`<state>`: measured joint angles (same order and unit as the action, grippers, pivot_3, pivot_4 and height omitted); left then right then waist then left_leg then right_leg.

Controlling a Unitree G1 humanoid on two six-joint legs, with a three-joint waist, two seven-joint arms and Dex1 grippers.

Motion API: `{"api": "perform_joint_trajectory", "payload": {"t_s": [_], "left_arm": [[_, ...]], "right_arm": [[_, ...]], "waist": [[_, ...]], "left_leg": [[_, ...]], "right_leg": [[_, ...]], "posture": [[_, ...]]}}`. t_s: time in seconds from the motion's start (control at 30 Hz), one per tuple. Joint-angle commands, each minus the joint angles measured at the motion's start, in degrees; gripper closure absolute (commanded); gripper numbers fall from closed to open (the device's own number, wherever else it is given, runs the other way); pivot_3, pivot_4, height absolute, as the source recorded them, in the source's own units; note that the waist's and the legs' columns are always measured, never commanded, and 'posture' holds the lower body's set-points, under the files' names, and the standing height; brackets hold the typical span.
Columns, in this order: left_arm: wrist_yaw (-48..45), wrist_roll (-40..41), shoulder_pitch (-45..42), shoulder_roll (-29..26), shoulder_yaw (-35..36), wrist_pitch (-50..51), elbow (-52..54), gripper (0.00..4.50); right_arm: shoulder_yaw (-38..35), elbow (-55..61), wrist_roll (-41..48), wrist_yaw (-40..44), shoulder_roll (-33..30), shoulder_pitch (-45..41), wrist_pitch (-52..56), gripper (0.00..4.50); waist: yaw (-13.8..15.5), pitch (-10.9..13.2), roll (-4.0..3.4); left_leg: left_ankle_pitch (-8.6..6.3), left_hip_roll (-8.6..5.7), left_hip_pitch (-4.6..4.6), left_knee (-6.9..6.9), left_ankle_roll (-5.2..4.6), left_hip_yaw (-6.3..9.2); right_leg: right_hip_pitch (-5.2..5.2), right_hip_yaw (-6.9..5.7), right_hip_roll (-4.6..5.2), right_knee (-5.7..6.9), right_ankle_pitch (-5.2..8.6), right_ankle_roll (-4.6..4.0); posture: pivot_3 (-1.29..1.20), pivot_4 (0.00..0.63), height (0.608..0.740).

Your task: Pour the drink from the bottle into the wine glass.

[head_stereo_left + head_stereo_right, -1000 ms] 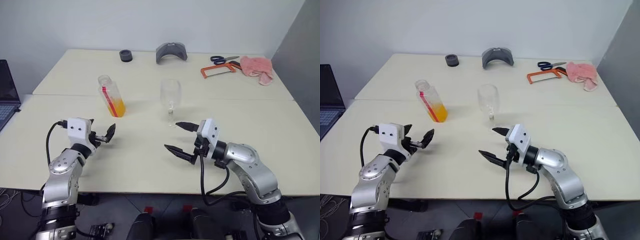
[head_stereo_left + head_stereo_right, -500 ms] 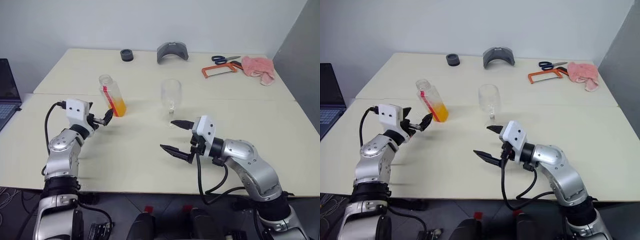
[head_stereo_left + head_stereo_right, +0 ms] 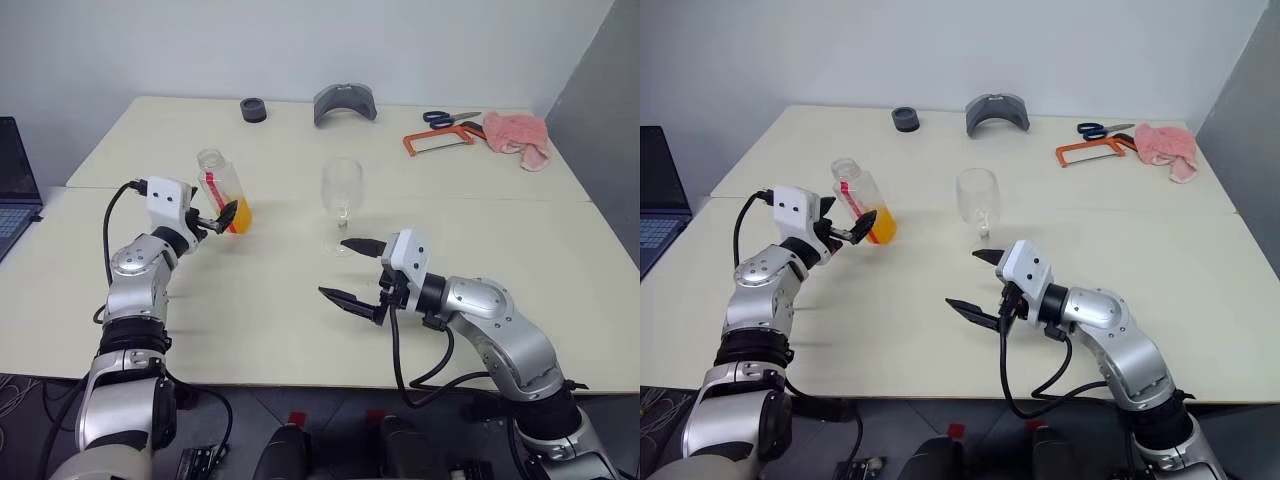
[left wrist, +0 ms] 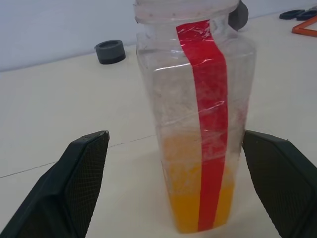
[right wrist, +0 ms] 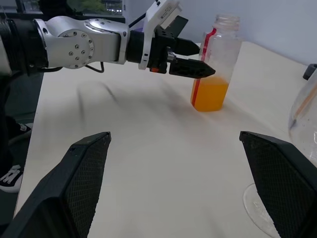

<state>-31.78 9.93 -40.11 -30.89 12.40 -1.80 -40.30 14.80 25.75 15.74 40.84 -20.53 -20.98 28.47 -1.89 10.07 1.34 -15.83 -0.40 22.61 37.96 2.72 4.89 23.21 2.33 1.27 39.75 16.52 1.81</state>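
The bottle, clear with a red stripe, stands upright on the table left of centre. The orange drink fills its lower part. My left gripper is open and level at the bottle; in the left wrist view its fingers stand either side of the bottle without touching it. The empty wine glass stands upright at mid-table. My right gripper hangs open just in front of the glass's foot, holding nothing. The right wrist view shows the bottle and the glass's bowl.
Along the far edge lie a black ring, a grey curved piece, scissors, an orange hacksaw and a pink cloth. A laptop sits past the table's left edge.
My left gripper has moved forward and up, from the table's near left to the bottle, so its open fingers now flank the bottle. The right gripper, bottle and glass have stayed put.
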Motion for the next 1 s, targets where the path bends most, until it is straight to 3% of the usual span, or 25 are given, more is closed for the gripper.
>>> {"api": "perform_joint_trajectory", "payload": {"t_s": [0.03,0.07,0.17,0.4,0.7,1.0], "left_arm": [[0.9,-0.8,-3.7,0.3,-0.5,-2.6,-2.0,0.0],[0.7,-0.9,-4.4,0.5,-0.7,-3.0,-2.8,0.0],[0.4,-1.0,-5.5,0.8,-0.9,-4.0,-4.3,0.61],[-0.6,-0.7,-5.4,1.3,-0.9,-4.4,-4.9,2.67],[-4.0,-6.5,-3.7,0.3,-7.5,-10.8,5.3,2.82],[-3.5,-13.2,-10.6,-0.3,-13.3,-17.5,6.6,2.82]], "right_arm": [[-0.1,1.5,-0.1,-0.4,0.0,-1.1,-1.3,0.06],[-0.1,1.4,-0.2,-0.4,0.0,-1.2,-1.4,0.06],[0.0,1.2,-0.3,-0.5,0.1,-1.4,-1.6,0.0],[-0.1,1.2,-0.9,-1.3,0.4,-1.2,-2.5,0.0],[-6.3,2.1,1.0,-2.2,-0.6,0.2,-5.7,0.0],[-11.9,0.5,5.2,-4.6,-0.5,-1.4,-3.1,0.0]], "waist": [[0.0,0.0,0.0],[0.0,0.0,0.0],[-0.1,0.0,0.0],[-0.1,0.0,0.0],[0.1,0.0,0.02],[0.1,0.0,0.02]], "left_leg": [[0.0,-0.01,0.01,0.0,0.0,0.01],[0.0,-0.01,0.02,0.01,0.0,0.01],[0.0,-0.02,0.02,0.01,0.0,0.0],[0.0,-0.01,0.02,0.01,0.0,-0.01],[0.02,-0.01,0.09,0.04,0.03,0.04],[0.01,-0.06,0.13,0.06,0.01,-0.02]], "right_leg": [[0.0,0.0,0.0,0.0,0.0,0.0],[0.0,0.0,0.0,0.0,0.0,0.0],[0.0,0.0,0.0,0.01,0.0,0.0],[0.04,0.01,-0.03,0.02,0.0,0.0],[0.04,0.0,0.01,0.01,0.0,0.0],[0.06,-0.01,-0.02,0.01,0.0,0.0]], "posture": [[0.0,0.15,0.74],[0.0,0.15,0.74],[0.0,0.15,0.74],[0.0,0.15,0.74],[0.0,0.15,0.74],[0.0,0.15,0.74]]}}
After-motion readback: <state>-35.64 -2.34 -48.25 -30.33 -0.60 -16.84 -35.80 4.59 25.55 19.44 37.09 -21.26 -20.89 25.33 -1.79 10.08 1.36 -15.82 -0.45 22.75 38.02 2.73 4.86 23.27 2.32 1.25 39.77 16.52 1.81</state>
